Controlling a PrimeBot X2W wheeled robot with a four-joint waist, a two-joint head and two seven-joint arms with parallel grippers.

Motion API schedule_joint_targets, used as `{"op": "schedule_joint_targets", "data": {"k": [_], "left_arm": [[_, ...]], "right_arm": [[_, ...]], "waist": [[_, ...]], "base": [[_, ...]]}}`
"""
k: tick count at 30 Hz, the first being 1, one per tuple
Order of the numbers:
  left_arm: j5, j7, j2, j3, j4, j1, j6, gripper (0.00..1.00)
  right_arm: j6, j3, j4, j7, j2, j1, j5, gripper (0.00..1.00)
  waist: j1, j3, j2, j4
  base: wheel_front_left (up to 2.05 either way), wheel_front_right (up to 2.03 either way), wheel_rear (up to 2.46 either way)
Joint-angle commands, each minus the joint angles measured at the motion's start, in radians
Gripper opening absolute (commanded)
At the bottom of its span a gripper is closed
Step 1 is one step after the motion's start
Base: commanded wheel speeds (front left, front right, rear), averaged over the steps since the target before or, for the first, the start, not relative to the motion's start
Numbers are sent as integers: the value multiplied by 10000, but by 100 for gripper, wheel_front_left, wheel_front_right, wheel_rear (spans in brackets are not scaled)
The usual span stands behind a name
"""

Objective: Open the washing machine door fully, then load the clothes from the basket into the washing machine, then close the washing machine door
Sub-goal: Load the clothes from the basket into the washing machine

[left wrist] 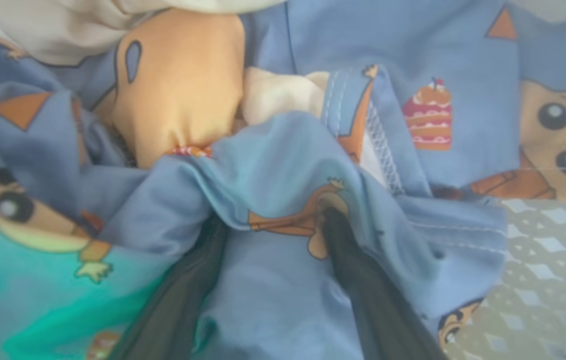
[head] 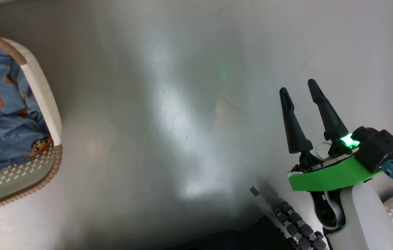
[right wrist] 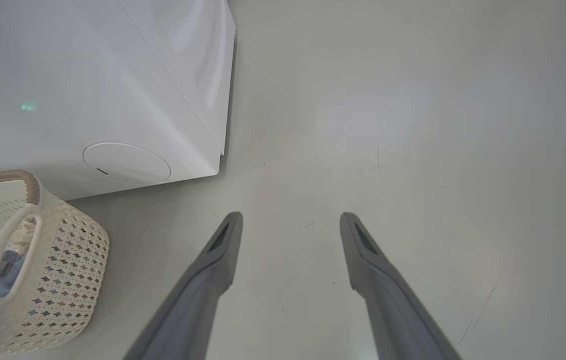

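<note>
Near right: right jaws are spread and empty. Their fingers (head: pixel 295 125) are held over bare floor (head: pixel 182 104), pointing far, and nothing is touched.

Near left: the basket (head: pixel 43 97) is set on the floor, well apart from the right jaws. The left jaws are sunk into the clothes (left wrist: pixel 283 165) inside it. They are spread wide, with both fingers (left wrist: pixel 363 280) pressed into light blue printed fabric and the tips hidden under folds. A hump of that fabric is raised between the fingers, so the garment is judged bracketed but not yet pinched.

An orange piece (left wrist: pixel 183 85) and a cream cloth (left wrist: pixel 63 25) lie farther into the pile, beyond the tips.

Key relation: the fabric lies directly between and under the left jaws. The pile is crumpled, so no clear long axis is offered. The left arm is by far the nearer; closing in place is judged enough for a grip.

Far: the washing machine (right wrist: pixel 88 75) stands just beyond the basket, with its round flap (right wrist: pixel 127 162) low on the front. Whether the washing machine door is fully open cannot be told.
</note>
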Motion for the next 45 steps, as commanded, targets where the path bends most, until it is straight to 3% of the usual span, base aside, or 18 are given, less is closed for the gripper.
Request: {"op": "schedule_joint_targets", "data": {"k": [1, 4, 5, 6, 7, 15, 32, 35, 45], "left_arm": [[-117, 168, 556, 128, 108, 18, -25, 100], [-260, 433, 511, -69, 223, -257, -25, 100], [-361, 441, 461, -95, 220, -316, -25, 65], [-411, 437, 418, -155, 241, -347, -25, 20], [-402, 364, 396, -255, 230, -358, -25, 0], [-1073, -51, 11, -859, -169, 79, -25, 0], [-2151, -2223, -352, -1558, -1222, 1556, -25, 0], [-2135, -2293, -365, -1338, -1506, 1713, -25, 0], [-468, -2306, -706, 1263, -2996, 2951, -25, 0]], "right_arm": [[62, 249, -170, -48, 13, 284, 93, 100], [62, 276, -144, -48, 13, 282, 126, 100], [62, 278, -122, -48, 13, 277, 137, 100], [62, 272, -87, -48, 13, 271, 146, 100], [62, 261, -70, -48, 13, 261, 161, 100], [62, 23, -9, -48, 13, 189, -57, 100], [62, -175, 212, -48, 13, 308, -393, 100], [62, -194, 254, -48, 13, 336, -432, 100], [62, -193, 450, -48, 13, 470, -541, 100]], "waist": [[-1, 63, 0, -52], [-1, 59, 0, -70], [-1, 38, 0, -65], [-1, -16, 0, -55], [-1, -78, 0, -43], [-1, -927, 0, 328], [-1, -2877, 0, 976], [-1, -3162, 0, 1071], [-1, -4247, 0, 1243]], "base": [[0, 0, 0], [0, 0, 0], [0, 0, 0], [0, 0, 0], [0, 0, 0], [0, 0, 0], [0, 0, 0], [0, 0, 0], [0, 0, 0]]}}
